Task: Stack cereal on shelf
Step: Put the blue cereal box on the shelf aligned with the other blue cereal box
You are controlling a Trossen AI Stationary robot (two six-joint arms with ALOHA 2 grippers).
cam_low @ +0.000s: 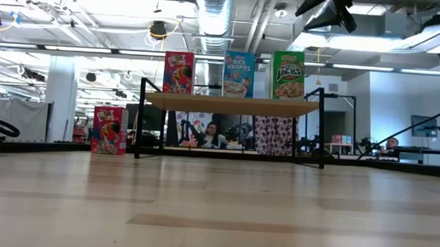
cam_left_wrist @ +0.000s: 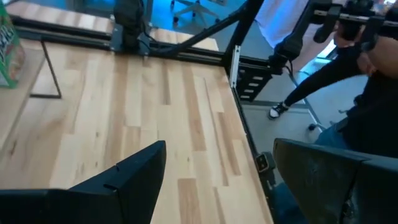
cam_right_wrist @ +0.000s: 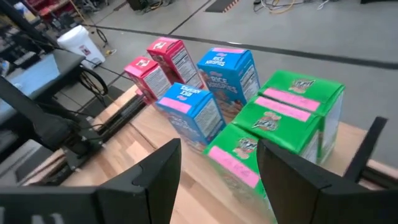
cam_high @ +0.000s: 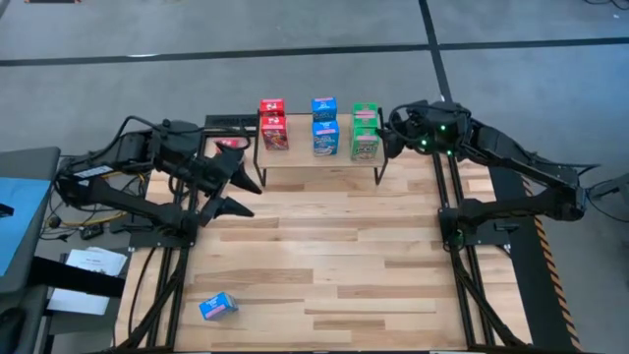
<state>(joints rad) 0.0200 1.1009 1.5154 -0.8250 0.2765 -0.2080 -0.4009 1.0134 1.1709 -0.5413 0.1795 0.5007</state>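
Both grippers hang with fingers apart, holding nothing: the right gripper (cam_right_wrist: 217, 180) above the green cereal boxes (cam_right_wrist: 283, 121), the left gripper (cam_high: 244, 195) left of the shelf (cam_high: 319, 163).

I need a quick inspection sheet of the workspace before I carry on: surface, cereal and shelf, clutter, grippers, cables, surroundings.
Surface: slatted light-wood tabletop, mostly bare.
Job's things: low light-wood shelf on black wire legs at the far edge, with red, blue and green cardboard cereal boxes on it; red cereal box on the table beside the shelf; blue cereal box lying near the front left corner.
Clutter: nothing seen.
Grippers: left gripper open, empty, left of the shelf; right gripper open, empty, over the green boxes.
Cables: bundle off the table's left.
Surroundings: person beyond the table edge.
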